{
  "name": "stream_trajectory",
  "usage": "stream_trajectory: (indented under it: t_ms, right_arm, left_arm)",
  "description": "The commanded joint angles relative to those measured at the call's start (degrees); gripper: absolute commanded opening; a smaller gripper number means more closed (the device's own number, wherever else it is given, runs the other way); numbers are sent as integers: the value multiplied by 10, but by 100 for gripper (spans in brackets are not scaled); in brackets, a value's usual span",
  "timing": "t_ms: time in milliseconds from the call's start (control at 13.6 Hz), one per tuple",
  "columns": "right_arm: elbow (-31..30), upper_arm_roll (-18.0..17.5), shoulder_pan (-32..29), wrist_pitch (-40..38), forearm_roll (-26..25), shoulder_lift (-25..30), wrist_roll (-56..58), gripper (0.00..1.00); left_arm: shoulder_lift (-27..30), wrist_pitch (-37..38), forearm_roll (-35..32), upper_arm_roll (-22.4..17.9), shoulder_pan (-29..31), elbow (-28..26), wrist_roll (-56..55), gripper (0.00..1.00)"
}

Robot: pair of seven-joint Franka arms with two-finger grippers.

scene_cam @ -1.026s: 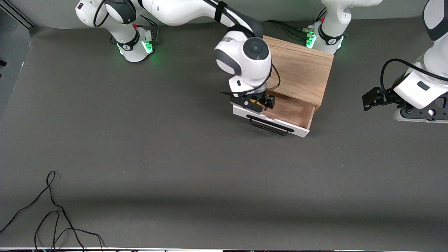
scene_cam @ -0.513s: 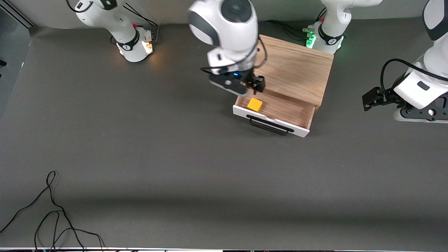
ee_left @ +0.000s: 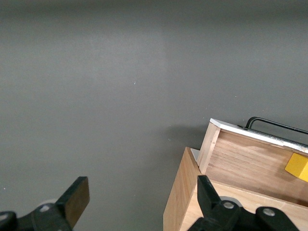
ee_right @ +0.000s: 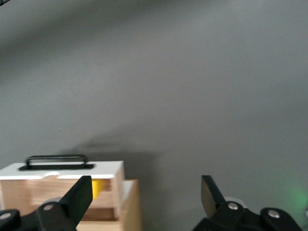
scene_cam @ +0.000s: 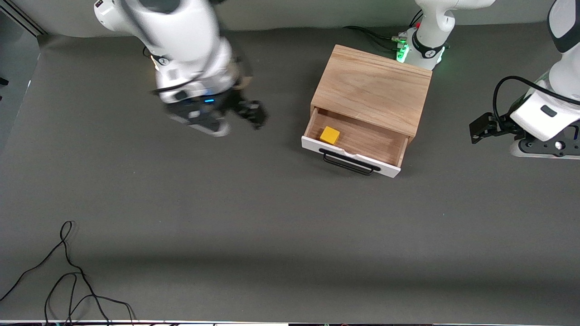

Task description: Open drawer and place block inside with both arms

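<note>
Drawer (scene_cam: 358,145) open above; block (scene_cam: 330,135) inside near corner.

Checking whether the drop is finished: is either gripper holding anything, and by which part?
Nothing is held. Right gripper and left gripper are open; the block lies in the drawer.

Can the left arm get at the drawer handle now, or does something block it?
Probably yes. The handle faces bare table, and the right gripper, open, is away over the table toward its own base. The left gripper is open too, beside the cabinet.

Left pincer (ee_left: 139,204) spread, empty; block (ee_left: 298,167) in open drawer (ee_left: 250,159).
</note>
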State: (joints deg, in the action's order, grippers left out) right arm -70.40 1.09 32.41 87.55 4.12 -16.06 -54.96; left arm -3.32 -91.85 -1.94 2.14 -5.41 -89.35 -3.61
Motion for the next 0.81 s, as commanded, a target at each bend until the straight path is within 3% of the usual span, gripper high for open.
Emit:
stream_trajectory:
  t_ms: [0,293,440,733]
  right_arm:
    - [-123,-8,-83,11,7,102,147,100]
    - [-170,-8,-176,10,-7,140,317,100]
    - [-173,-8,-220,9,-32,142,394,100]
    - [-174,-5,-303,9,-38,141,520,100]
  left_arm:
    - [-2,14,-6,1,0,12,2,100]
    - [-3,14,-6,1,0,12,4,100]
    - [-3,14,-6,1,0,12,4,100]
    - [-3,12,-4,-10,0,12,12,100]
